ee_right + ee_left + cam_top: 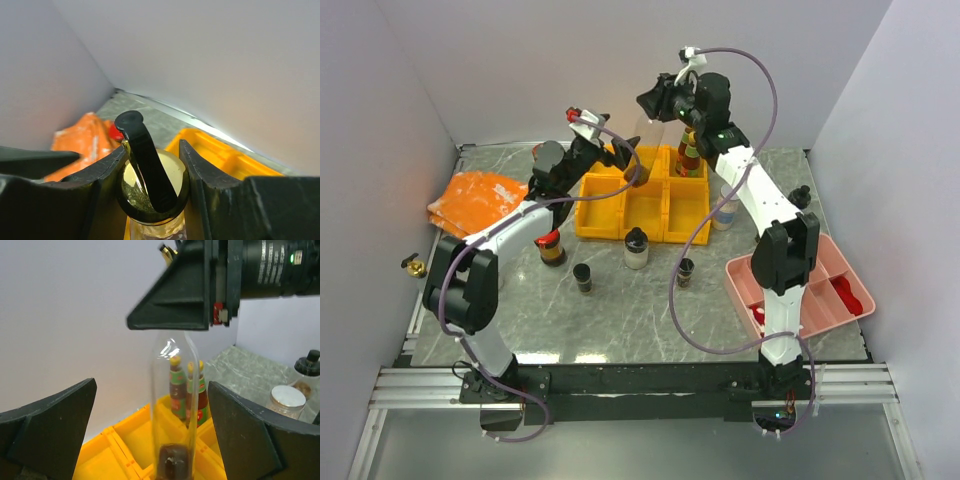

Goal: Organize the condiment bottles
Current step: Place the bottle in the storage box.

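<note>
My right fingers [100,175] pinch the gold cap [150,197] of the clear bottle [172,390], hanging it over the yellow tray [620,215]; my left fingers [240,425] stand wide either side. I'd close left squarely on the glass before right lets go.

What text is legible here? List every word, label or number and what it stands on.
Nothing is legible.
White print on the right arm's black housing: too blurred.
Labels on the yellow-capped bottles: too small.
Clear bottle: no label shows.
</note>
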